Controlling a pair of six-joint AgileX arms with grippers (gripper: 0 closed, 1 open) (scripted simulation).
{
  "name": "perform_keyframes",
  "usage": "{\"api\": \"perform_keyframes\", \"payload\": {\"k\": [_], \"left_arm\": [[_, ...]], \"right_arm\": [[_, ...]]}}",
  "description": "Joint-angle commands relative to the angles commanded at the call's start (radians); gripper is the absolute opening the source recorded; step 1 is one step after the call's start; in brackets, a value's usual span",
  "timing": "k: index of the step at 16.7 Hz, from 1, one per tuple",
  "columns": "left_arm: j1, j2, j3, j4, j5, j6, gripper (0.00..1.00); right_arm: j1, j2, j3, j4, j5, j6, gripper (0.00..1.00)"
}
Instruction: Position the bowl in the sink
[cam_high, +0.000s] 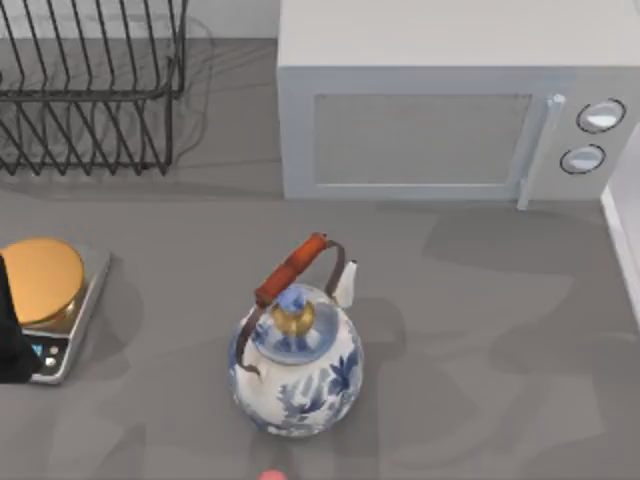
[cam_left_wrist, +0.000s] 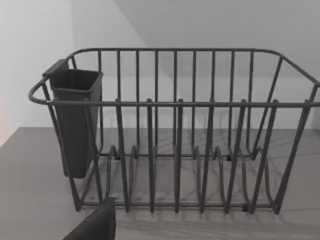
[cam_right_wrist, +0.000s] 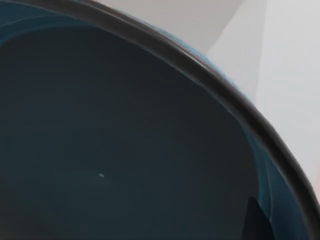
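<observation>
The bowl is deep teal-blue with a dark rim, and the right wrist view looks straight into it from very close. One dark finger of my right gripper lies against the bowl's inner wall just under the rim, so the gripper holds the bowl by its edge. Pale walls show behind the rim. The sink is out of view. My left arm is parked at the table's left edge beside the scale, and a dark part of its gripper points toward the dish rack.
A blue-and-white teapot with a brown handle stands at the front middle. A microwave sits at the back, a wire dish rack with a cutlery cup at the back left, a gold-topped scale at left, and a white ledge at the right edge.
</observation>
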Motion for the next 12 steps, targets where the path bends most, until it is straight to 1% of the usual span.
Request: {"api": "perform_keyframes", "payload": {"k": [2,5,12], "left_arm": [[0.0,0.0,0.0,0.0,0.0,0.0,1.0],[0.0,0.0,0.0,0.0,0.0,0.0,1.0],[0.0,0.0,0.0,0.0,0.0,0.0,1.0]], "right_arm": [[0.0,0.033,-0.003,0.035,-0.003,0.0,0.0],[-0.004,0.162,-0.016,0.168,-0.006,0.0,0.0],[-0.01,0.58,-0.084,0.678,0.002,-0.004,0.0]]}}
